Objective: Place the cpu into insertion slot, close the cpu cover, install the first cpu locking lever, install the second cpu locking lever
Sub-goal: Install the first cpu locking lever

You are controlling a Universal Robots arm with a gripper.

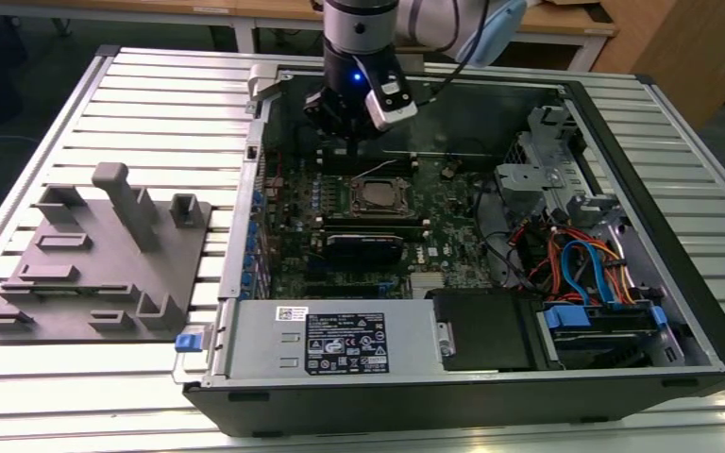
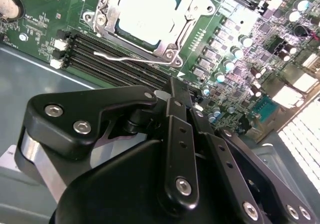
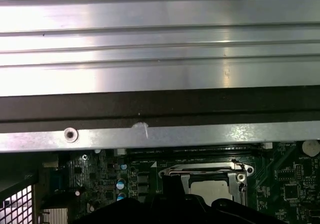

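The cpu lies in the insertion slot on the green motherboard, its silver top bright. The cpu cover is down over it, framing the chip. One thin silver locking lever stands loose beside the socket, on the side of the memory slots. In the exterior view that lever sticks up at the socket's far edge. My gripper hangs inside the case just beyond the socket. Its black fingers are drawn together, shut on nothing. In the first wrist view the socket lies below the case rim.
The open computer case lies on a slatted metal table. A grey fixture plate with upright blocks sits to the exterior view's left. A power supply, a drive cage and coloured cables crowd the case.
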